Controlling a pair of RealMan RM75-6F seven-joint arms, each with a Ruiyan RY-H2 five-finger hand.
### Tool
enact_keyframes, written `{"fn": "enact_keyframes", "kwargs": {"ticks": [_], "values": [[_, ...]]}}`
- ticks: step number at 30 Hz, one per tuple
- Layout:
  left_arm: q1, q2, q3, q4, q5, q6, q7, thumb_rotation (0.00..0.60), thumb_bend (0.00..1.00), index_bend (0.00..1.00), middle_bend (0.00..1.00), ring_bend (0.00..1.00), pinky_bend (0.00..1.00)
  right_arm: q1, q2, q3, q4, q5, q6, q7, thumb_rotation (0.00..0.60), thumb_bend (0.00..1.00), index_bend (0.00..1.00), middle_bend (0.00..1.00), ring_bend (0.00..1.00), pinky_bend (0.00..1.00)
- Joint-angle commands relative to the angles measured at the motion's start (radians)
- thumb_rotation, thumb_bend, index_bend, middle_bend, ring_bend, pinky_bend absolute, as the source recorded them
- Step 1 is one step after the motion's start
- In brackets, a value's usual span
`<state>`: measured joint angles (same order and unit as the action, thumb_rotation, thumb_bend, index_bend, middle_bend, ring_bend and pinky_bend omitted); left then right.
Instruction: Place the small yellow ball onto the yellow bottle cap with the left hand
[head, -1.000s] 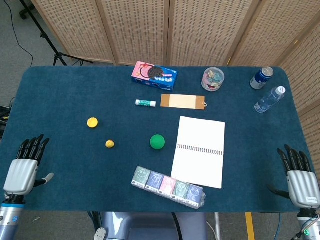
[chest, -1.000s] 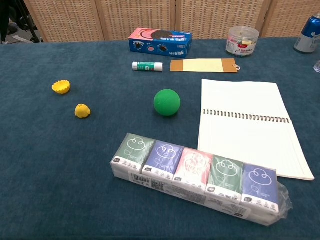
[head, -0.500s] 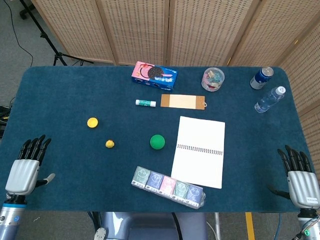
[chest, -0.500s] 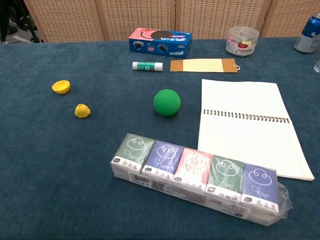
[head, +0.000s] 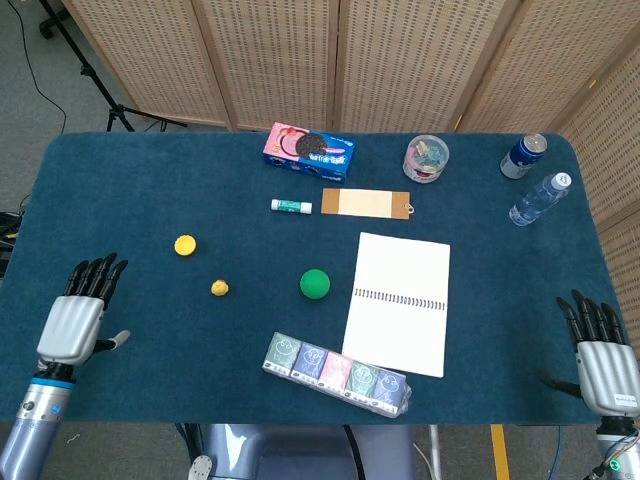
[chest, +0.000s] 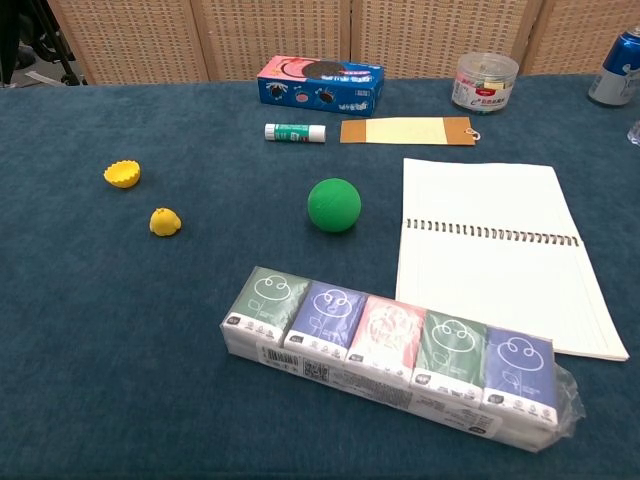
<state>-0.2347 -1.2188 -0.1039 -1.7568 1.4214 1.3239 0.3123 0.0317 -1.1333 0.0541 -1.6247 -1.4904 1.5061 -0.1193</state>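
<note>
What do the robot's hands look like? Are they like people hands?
A bit! Each one, the left hand and the right hand, has a smooth silver-grey back, shaped like a shell, with slim black fingers sticking out. The wrists underneath are silver-grey with a dark ring. The right hand has a small label on its back, too small to read.

Left robot hand (head: 80, 318) moved inward over table edge, fingers extended

No wording is showing clearly enough to read. The blue biscuit box (chest: 320, 82), the glue stick (chest: 294, 132), the blue can (chest: 615, 68) and the tissue packs (chest: 395, 355) are carrying print too small to make out.
</note>
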Motion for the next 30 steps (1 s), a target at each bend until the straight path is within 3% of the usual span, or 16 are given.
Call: {"fn": "enact_keyframes", "kwargs": {"ticks": [1,5,11,17,30], "values": [[-0.063,0.013,-0.042,-0.046,-0.059,-0.074,0.049,0.6,0.01,0.0,0.0,0.0,0.0,0.0,0.0,0.0,0.0,0.0,0.001,0.0,0.6,0.0,0.03,0.0,0.0,0.0],[-0.135,0.005,-0.082,-0.072,-0.15,-0.159,0.103,0.6,0.01,0.01,0.0,0.0,0.0,-0.001,0.0,0.0,0.001,-0.002,0.002,0.003,0.6,0.0,0.03,0.0,0.0,0.0],[-0.227,-0.02,-0.12,-0.08,-0.298,-0.255,0.175,0.6,0.05,0.16,0.0,0.0,0.0,-0.001,0.001,0.001,0.003,0.0,0.002,0.008,0.6,0.0,0.03,0.0,0.0,0.0],[-0.325,-0.056,-0.136,-0.062,-0.472,-0.335,0.247,0.6,0.11,0.18,0.0,0.0,0.0,0.0,0.004,0.003,0.006,0.004,-0.002,0.017,0.6,0.0,0.03,0.0,0.0,0.0],[-0.511,-0.157,-0.115,-0.019,-0.801,-0.335,0.417,0.6,0.12,0.34,0.0,0.0,0.0,0.002,0.007,0.006,0.01,0.009,-0.007,0.03,0.6,0.0,0.03,0.0,0.0,0.0]]}}
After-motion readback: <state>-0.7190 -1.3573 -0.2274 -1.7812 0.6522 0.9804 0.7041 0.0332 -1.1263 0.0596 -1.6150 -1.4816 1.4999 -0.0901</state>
